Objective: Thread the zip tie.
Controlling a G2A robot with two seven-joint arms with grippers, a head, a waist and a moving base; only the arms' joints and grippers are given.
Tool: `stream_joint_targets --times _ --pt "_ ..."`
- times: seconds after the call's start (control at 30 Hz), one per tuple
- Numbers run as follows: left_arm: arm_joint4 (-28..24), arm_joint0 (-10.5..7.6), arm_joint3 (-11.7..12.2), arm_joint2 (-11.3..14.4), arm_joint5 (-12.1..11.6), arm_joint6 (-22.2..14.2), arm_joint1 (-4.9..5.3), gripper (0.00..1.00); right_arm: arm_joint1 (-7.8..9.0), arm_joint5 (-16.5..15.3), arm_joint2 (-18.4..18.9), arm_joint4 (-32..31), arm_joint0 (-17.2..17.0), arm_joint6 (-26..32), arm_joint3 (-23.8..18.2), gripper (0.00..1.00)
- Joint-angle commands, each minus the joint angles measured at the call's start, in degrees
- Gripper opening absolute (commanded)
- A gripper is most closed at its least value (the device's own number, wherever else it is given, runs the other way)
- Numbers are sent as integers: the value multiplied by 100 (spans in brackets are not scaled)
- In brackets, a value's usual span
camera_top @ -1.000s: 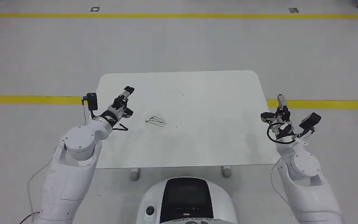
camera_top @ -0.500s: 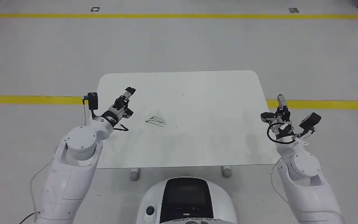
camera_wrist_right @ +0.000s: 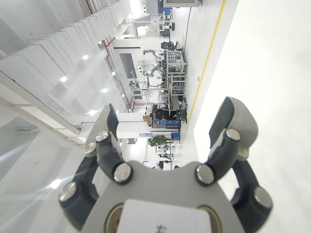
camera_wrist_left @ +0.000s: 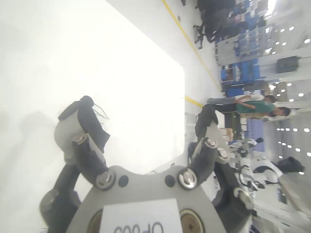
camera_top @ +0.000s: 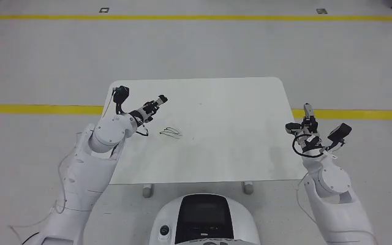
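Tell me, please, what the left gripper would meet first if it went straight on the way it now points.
Probably only bare table: the left gripper, jaws open, points across the white top, and the zip tie lies off that line, nearer the robot. Whether it tilts down enough to touch is unclear.

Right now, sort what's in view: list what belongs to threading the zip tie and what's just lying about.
Job:
zip tie, lying on the table
left gripper, open, near it
right gripper, open, beyond the table's edge

Not the job:
yellow floor line
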Motion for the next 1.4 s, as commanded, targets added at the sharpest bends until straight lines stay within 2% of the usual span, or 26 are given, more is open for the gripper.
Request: stream_joint_targets --times 0.0,0.53,0.6,0.73,0.83,0.87,0.93,0.97,1.03,1.37 --pt "-59 28 -19 -11 0 6 2 100 0 0 0 0 0 0 0 100" --pt "-59 28 -19 -11 0 6 2 100 0 0 0 0 0 0 0 100" --pt "248 -115 -137 251 0 -139 -9 100 0 0 0 0 0 0 0 100" --pt "580 -655 332 842 0 -531 -118 100 0 0 0 0 0 0 0 100" --pt "697 -1061 784 1248 0 -698 -256 100 0 0 0 0 0 0 0 100" --pt "810 -1203 984 1379 0 -627 -321 100 0 0 0 0 0 0 0 100" --pt "998 -1335 1305 1603 0 -617 -431 100 0 0 0 0 0 0 0 100" --pt "960 -1407 1558 1655 0 -639 -507 100 0 0 0 0 0 0 0 100" --pt "1125 -1486 1826 1716 0 -583 -601 100 0 0 0 0 0 0 0 100" --pt "1125 -1486 1826 1716 0 -583 -601 100 0 0 0 0 0 0 0 100"
